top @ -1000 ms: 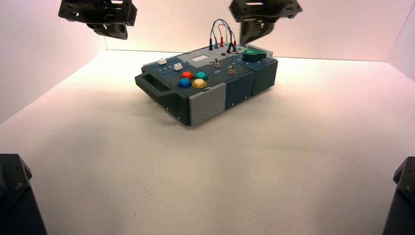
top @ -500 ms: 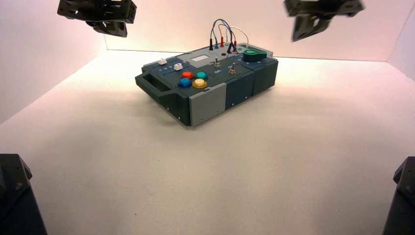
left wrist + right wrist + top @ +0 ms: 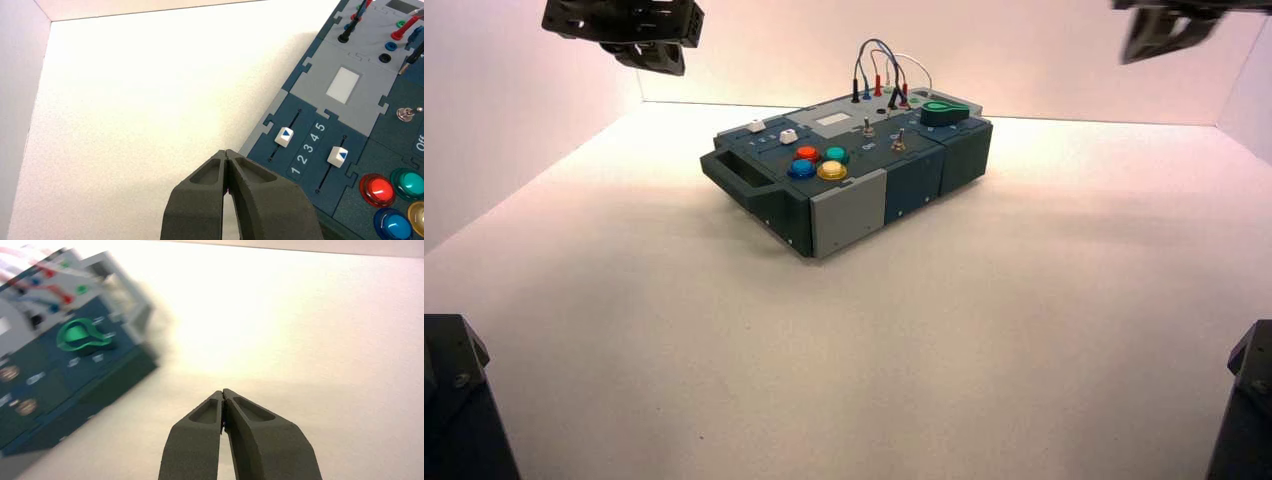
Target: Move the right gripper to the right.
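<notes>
My right gripper hangs high at the far right of the high view, well to the right of the control box and clear of it. In the right wrist view its fingertips meet, so the right gripper is shut and empty, over bare table, with the box's green knob off to one side. My left gripper is parked high at the far left, beyond the box's left end. In the left wrist view the left gripper is shut and empty beside the box's edge.
The box's top bears two white sliders, four round coloured buttons, two toggle switches and looped wires at the back. White walls close in the table. Black arm bases stand at the front corners.
My right gripper has moved steadily to the right, from above the box's knob and wires to the far right of the high view. The left gripper has stayed in place.
</notes>
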`<action>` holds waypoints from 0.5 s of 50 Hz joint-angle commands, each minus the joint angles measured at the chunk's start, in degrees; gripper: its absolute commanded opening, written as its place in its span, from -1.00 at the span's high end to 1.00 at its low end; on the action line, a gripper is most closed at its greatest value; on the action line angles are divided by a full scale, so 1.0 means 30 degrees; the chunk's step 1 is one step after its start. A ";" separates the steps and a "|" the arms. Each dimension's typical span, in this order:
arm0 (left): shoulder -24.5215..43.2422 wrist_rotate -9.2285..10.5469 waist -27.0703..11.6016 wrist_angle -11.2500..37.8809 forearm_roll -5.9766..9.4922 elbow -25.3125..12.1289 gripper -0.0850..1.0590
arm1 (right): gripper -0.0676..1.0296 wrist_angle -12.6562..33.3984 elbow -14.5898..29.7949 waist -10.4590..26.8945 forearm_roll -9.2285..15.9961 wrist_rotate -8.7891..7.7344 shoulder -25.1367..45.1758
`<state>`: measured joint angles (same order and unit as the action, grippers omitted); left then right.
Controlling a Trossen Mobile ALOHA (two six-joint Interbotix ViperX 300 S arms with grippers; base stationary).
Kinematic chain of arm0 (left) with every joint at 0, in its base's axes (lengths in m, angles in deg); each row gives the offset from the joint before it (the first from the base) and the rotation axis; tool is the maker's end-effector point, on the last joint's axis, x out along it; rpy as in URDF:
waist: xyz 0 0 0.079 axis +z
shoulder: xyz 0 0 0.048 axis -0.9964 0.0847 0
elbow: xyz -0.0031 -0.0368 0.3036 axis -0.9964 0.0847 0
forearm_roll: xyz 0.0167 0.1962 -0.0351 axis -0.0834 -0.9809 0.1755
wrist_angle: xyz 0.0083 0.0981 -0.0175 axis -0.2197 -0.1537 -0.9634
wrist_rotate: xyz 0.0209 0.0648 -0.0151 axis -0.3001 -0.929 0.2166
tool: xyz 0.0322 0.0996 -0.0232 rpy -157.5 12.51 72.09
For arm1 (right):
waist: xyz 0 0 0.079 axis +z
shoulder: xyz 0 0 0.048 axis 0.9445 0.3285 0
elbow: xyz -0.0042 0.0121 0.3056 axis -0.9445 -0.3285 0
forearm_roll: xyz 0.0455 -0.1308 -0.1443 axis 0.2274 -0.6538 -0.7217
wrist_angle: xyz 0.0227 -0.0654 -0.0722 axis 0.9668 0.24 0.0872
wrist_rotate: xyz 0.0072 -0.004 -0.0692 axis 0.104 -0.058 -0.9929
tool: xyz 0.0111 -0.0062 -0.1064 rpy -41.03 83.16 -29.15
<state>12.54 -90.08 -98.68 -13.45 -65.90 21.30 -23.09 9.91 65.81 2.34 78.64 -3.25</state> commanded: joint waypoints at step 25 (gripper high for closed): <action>-0.0381 0.0000 -0.0205 -0.0205 0.0029 -0.0293 0.91 | 0.92 -0.0469 -0.0088 -0.0732 -0.0029 0.0059 -0.0088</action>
<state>12.63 -90.08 -98.94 -13.45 -65.90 21.30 -23.97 9.03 63.97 2.34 78.82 -3.42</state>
